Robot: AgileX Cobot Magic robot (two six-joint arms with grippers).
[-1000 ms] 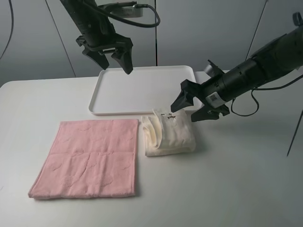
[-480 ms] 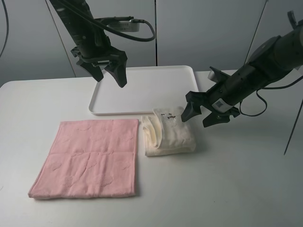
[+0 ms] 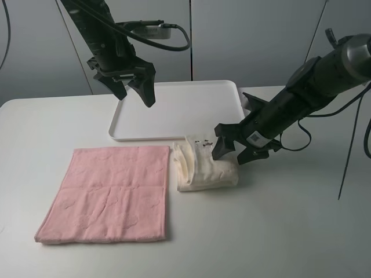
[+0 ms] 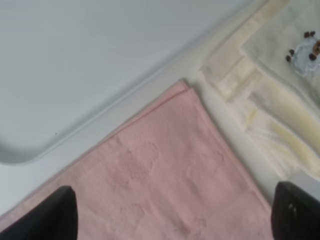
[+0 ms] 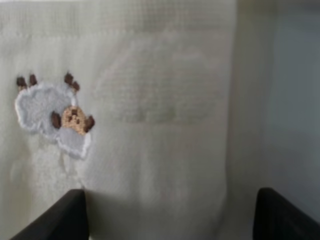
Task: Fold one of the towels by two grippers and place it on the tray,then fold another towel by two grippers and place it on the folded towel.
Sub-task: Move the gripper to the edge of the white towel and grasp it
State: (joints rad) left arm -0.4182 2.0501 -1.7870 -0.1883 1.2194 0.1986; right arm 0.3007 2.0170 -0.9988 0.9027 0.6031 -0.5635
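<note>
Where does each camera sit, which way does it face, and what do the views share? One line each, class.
Exterior high: mounted high, looking down at tray, pink towel, cream towel; left gripper and right gripper show.
Left wrist: looks down over pink towel's corner; its fingertips show.
Right wrist: close above cream towel; its fingertips show.
Shared: all three see the cream towel.

**Three Lenses on One Worktop**

A high camera looks down across the white worktop (image 3: 290, 231) toward the wall (image 3: 243, 40) behind. The left wrist camera looks down from well above on the pink towel (image 4: 150, 190), tray (image 4: 100, 60) and cream towel (image 4: 280, 115). The right wrist camera sits close over that cream towel, which all three views share.
</note>
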